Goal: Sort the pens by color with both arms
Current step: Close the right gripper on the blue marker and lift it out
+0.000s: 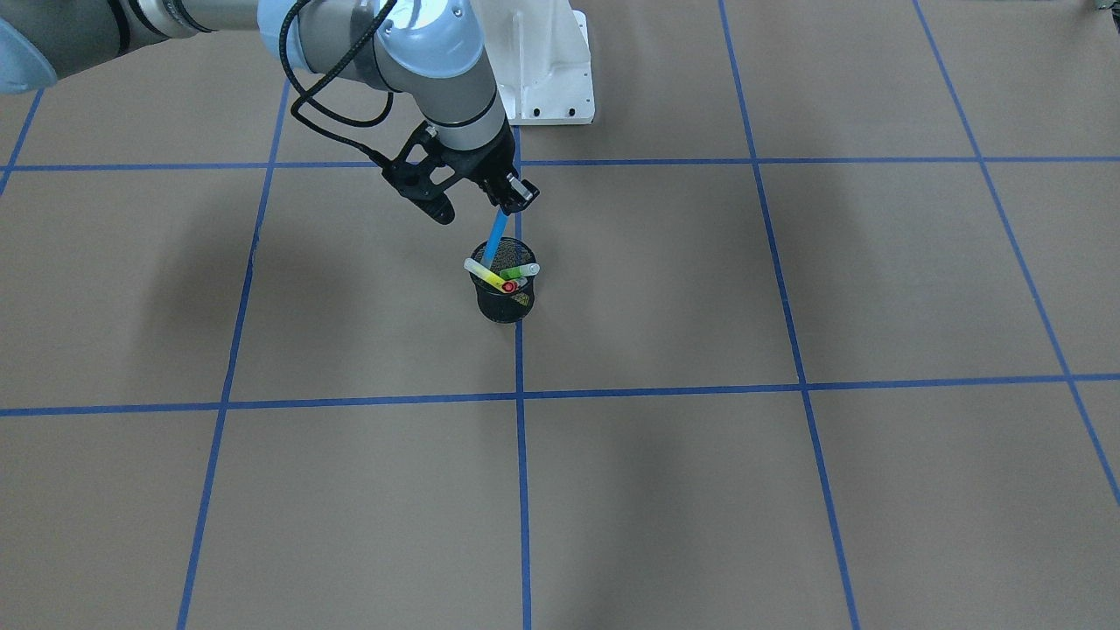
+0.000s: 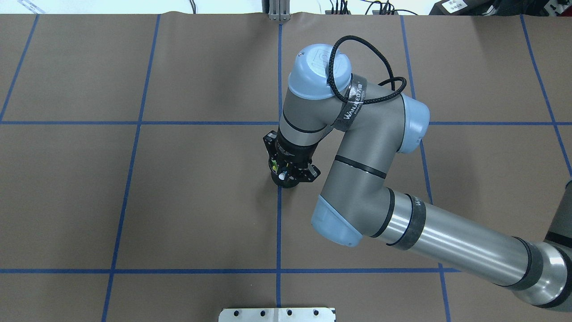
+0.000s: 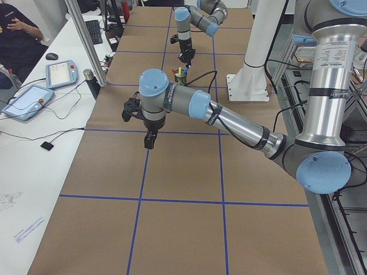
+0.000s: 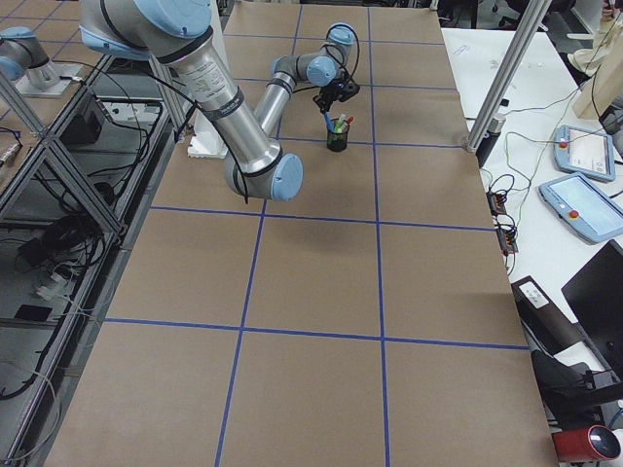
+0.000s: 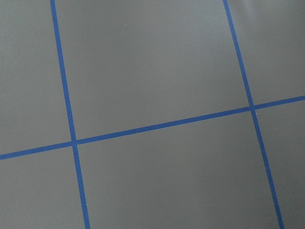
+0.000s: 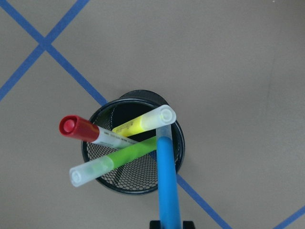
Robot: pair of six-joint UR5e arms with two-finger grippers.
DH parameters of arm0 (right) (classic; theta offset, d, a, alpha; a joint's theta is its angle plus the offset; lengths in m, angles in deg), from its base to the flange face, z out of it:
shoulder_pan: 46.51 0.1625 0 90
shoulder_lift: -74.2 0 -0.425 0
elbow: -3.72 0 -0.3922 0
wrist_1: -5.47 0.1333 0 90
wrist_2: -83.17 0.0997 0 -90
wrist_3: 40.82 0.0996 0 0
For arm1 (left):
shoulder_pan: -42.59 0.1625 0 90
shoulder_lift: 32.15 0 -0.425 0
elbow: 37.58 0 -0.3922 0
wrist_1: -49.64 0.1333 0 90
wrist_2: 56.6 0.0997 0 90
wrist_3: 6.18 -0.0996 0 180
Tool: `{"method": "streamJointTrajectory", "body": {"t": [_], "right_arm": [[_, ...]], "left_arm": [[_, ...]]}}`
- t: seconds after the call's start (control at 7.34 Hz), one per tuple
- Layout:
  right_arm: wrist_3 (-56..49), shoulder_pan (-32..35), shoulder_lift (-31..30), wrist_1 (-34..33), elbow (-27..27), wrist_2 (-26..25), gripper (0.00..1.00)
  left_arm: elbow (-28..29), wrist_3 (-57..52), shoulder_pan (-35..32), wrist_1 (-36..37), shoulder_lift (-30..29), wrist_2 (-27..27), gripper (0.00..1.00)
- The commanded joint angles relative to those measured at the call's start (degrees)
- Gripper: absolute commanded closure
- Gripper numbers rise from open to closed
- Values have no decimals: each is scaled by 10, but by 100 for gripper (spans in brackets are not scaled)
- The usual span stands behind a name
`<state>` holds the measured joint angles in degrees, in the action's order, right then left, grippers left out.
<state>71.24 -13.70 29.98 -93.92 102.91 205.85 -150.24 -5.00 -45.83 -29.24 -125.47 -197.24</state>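
1. I have the blue pen (image 1: 495,234). My right gripper (image 1: 506,203) is pinched narrow on its upper end. The pen hangs at a slant, with its lower end inside the mouth of the black mesh cup (image 1: 504,306).
2. I gripped it high because the top is the only part that stands free of the cup and of the other pens. From there, I judge, I can draw it out along its own slant rather than lever it against the rim.
3. Three pens remain in the cup, leaning on the rim and crossing one another: the yellow pen (image 1: 484,274), the green pen (image 1: 521,270) and the white pen with the red cap (image 6: 78,129). In my right wrist view the yellow pen's clear cap lies right against the blue shaft. A careless lift could drag it or tip the cup.
4. The cup stands on a blue tape line (image 1: 521,385) near the middle of the table (image 1: 700,289). I take that spot to be one both my arms can reach.
5. My left gripper (image 3: 148,139) hangs over bare paper, well apart from the cup and pointing down. Only the side view shows it, so I cannot tell whether it is wide or narrow. I judge it is parked there to leave my right arm room.
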Motion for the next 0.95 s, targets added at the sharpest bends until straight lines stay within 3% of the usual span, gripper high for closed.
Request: {"method": "streamJointTrajectory", "body": {"t": [0.0,0.82], "right_arm": [[0,3,4,-42,34,3,84],[-8,37,6,-79,95,-4,84]], "left_arm": [[2,0,0,1,0,-1,0],[20,0,1,0,-12,-1,0]]}}
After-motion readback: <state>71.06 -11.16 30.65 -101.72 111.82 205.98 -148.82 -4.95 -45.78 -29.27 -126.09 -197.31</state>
